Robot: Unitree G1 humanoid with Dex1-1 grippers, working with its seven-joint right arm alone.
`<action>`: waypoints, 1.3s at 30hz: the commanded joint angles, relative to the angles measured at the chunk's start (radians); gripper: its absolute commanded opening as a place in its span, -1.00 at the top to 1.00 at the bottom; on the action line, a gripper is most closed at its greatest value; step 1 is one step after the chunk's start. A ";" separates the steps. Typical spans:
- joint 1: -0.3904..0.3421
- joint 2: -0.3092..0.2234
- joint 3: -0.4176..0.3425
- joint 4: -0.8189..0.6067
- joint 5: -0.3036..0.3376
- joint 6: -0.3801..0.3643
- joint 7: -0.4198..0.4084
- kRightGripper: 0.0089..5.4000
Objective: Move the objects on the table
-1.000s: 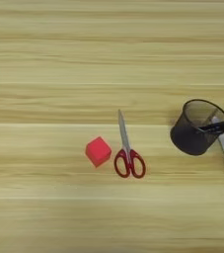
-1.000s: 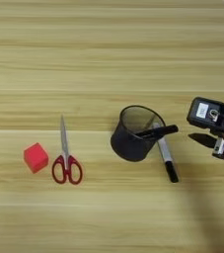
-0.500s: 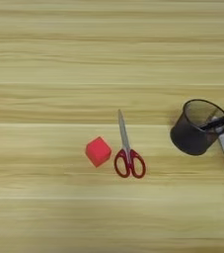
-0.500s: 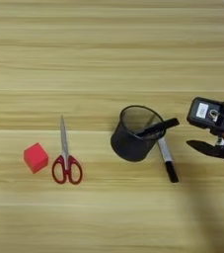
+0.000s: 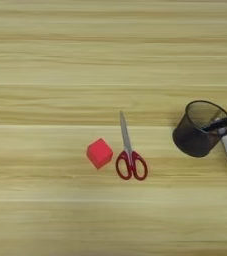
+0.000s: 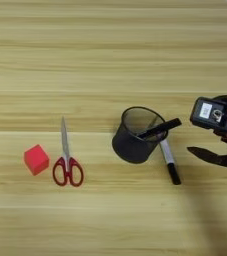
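Note:
A small red cube [image 5: 99,152] lies on the table [image 5: 60,60], left of centre. A black mesh cup [image 6: 135,135] stands to the right. A slim black pen [image 6: 161,128] leans in it, its end poking over the rim to the right. A marker [image 6: 168,160] with a pale barrel and black cap lies on the wood against the cup's right side. My right gripper [image 6: 201,137] shows at the right edge of the right eye view only, just right of the pen's end. It is open and holds nothing, with one black finger [image 6: 207,155] low and pointing left.
Red-handled scissors [image 5: 129,155] lie shut just right of the cube, blades pointing away from me. Bare wood stretches across the far half and along the near edge.
The gripper's lower finger has dropped and reached a little further left. The pen in the cup now leans slightly steeper. Cube, scissors and marker have not moved.

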 commanded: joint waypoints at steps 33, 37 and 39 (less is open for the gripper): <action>-0.176 0.299 -0.041 -0.284 0.199 0.242 -0.271 -1.00; -0.197 0.375 -0.026 -0.317 0.245 0.265 -0.331 -1.00; -0.200 0.423 -0.019 -0.333 0.271 0.258 -0.363 -1.00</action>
